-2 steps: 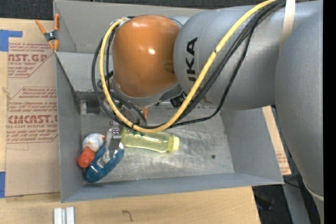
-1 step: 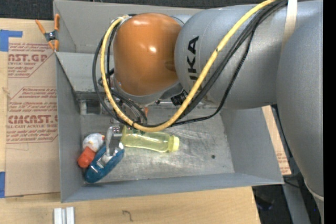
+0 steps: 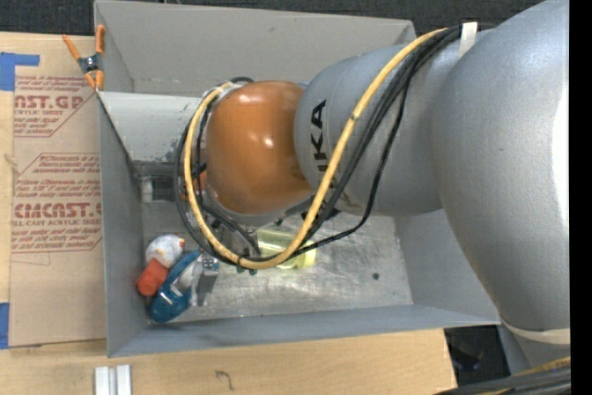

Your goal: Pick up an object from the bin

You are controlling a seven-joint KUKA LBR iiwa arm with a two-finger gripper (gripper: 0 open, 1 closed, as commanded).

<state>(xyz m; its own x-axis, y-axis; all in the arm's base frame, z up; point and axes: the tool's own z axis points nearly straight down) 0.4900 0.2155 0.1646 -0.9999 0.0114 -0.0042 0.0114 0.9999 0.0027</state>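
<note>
While the arm (image 3: 444, 153) reaches in from 3 o'clock w/ its orange cover (image 3: 250, 148) low over the bin (image 3: 277, 42), the claw (image 3: 205, 271) sits below that cover at approx 7 o'clock; can't tell if it's open, closed or has hold of anything. Just beside it, in the bin's 8 o'clock corner, is a small heap: white round thing (image 3: 166, 247), orange piece (image 3: 150, 278), blue piece (image 3: 174, 299), the blue one nearest. A yellow-green item (image 3: 289, 247) pokes out under the cover at 6 o'clock.

Bin: grey metal bin (image 3: 370, 268), speckled floor.
Near-left corner: white rounded object (image 3: 166, 247), orange piece (image 3: 148, 280), blue plastic object (image 3: 171, 302), clustered together.
Middle: yellow-green item (image 3: 294, 253), partly hidden.
</note>
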